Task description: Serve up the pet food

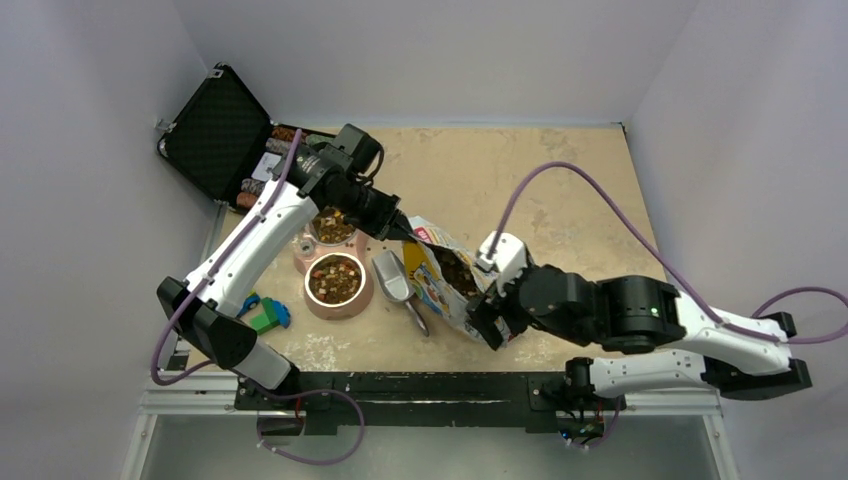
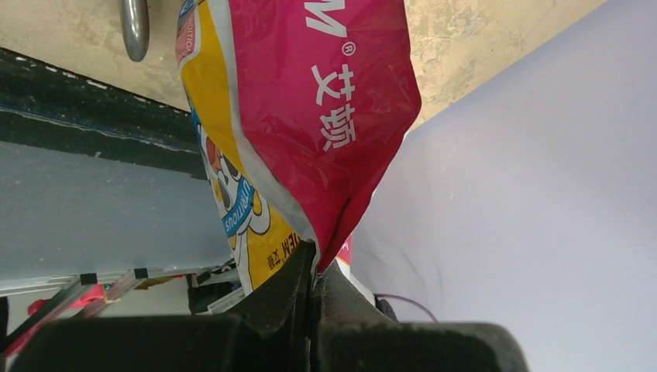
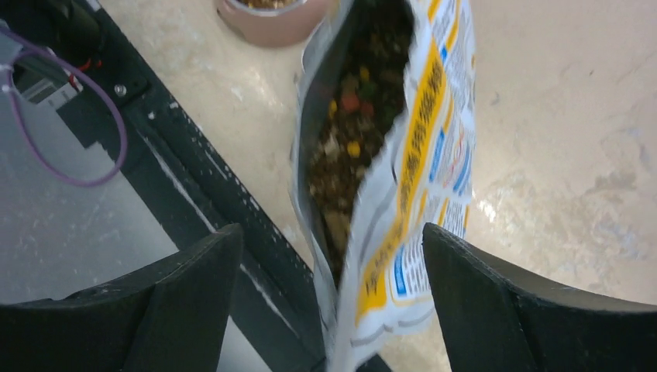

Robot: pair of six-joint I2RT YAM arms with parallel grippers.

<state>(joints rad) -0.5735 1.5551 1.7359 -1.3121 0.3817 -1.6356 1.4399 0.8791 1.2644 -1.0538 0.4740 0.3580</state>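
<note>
The glossy pet food bag (image 1: 445, 275) lies open at the table's middle, with brown kibble (image 1: 458, 270) showing in its mouth. My left gripper (image 1: 405, 232) is shut on the bag's far corner; the left wrist view shows its fingers pinching the red and yellow bag edge (image 2: 314, 267). My right gripper (image 1: 490, 322) is open at the bag's near end. In the right wrist view the bag (image 3: 418, 178) stands between the spread fingers (image 3: 194, 287), with kibble (image 3: 356, 132) visible inside. Two pink bowls (image 1: 345, 308) (image 1: 300, 258) left of the bag hold kibble.
A metal scoop (image 1: 392, 275) lies between the bowls and the bag. An open black case (image 1: 215, 135) with coloured chips stands at the back left. Coloured toy blocks (image 1: 265, 315) lie near the left arm's base. The black frame rail (image 1: 430, 385) runs along the near edge.
</note>
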